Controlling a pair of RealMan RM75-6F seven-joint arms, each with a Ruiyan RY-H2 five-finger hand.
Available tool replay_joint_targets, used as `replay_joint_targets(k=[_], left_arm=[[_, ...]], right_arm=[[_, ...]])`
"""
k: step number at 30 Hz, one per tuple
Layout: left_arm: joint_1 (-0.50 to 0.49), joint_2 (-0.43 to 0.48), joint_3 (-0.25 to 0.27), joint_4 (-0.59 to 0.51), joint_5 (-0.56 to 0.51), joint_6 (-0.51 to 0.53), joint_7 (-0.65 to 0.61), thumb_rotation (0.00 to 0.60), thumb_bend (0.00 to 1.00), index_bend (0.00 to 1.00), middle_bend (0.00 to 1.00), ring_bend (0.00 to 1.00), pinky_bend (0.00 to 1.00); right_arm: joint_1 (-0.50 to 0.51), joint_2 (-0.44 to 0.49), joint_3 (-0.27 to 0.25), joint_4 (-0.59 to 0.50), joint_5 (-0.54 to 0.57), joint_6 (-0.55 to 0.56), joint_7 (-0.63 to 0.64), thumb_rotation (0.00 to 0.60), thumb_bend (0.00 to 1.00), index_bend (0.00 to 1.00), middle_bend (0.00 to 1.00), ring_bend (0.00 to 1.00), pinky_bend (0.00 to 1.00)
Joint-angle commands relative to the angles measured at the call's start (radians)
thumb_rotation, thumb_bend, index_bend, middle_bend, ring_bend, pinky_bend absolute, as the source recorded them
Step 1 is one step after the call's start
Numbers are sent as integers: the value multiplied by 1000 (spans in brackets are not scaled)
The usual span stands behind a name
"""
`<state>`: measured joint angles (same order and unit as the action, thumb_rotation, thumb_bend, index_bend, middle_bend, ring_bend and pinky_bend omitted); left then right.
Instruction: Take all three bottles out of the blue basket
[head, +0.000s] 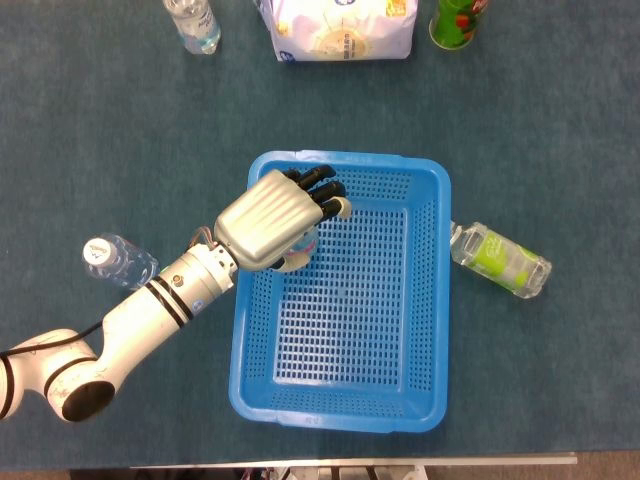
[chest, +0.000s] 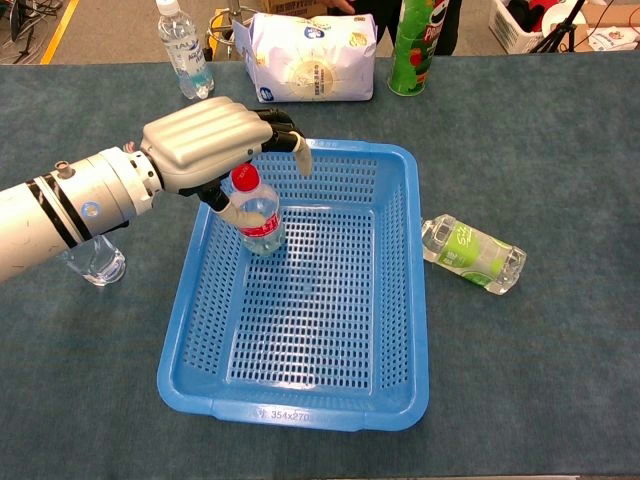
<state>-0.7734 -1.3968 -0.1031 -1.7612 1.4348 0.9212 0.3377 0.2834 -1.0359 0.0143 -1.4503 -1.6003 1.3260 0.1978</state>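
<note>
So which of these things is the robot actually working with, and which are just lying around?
Part of the job:
blue basket
red-capped bottle standing in it
left hand reaching round that bottle
green-labelled bottle lying beside the basket
clear bottle left of the basket

Just lying about:
white bag
green Pringles can
water bottle at the back

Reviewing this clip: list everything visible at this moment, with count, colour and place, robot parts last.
basket: 1, blue, centre of the table.
red-capped bottle: 1, clear with red cap and label, upright in the basket's far left corner.
green-label bottle: 1, clear with green label, lying on the table right of the basket.
clear bottle: 1, clear, on the table left of the basket, partly behind the left arm.
far bottle: 1, clear, upright at the far left.
bag: 1, white, far centre.
can: 1, green, upright at the far right.
table: 1, dark blue-green.
left hand: 1, silver with black fingers, over the red-capped bottle; grip unclear.
</note>
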Motion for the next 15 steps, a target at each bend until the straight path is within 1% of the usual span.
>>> replay_joint_targets(k=[1, 6, 8, 15], left_arm=[[0, 3, 4, 0, -1, 1, 1, 600, 174, 339, 299, 189, 450], [0, 8, 11, 3, -2, 4, 4, 600, 257, 359, 317, 196, 450], [1, 10, 13, 9, -1, 11, 10, 600, 273, 361, 320, 199, 450], [9, 19, 27, 30, 7, 30, 38, 600, 277, 362, 320, 202, 450]], right_arm=[[-1, 0, -1, 2, 1, -1, 3, 600, 0, 245, 316, 314, 579], [-2, -3, -2, 6, 1, -3, 9, 600, 0, 245, 316, 314, 579], [-2, -5, -2, 8, 0, -3, 11, 600, 0, 245, 316, 314, 579], [-4, -10, -4, 12, 1, -6, 13, 600, 0, 245, 316, 315, 579]])
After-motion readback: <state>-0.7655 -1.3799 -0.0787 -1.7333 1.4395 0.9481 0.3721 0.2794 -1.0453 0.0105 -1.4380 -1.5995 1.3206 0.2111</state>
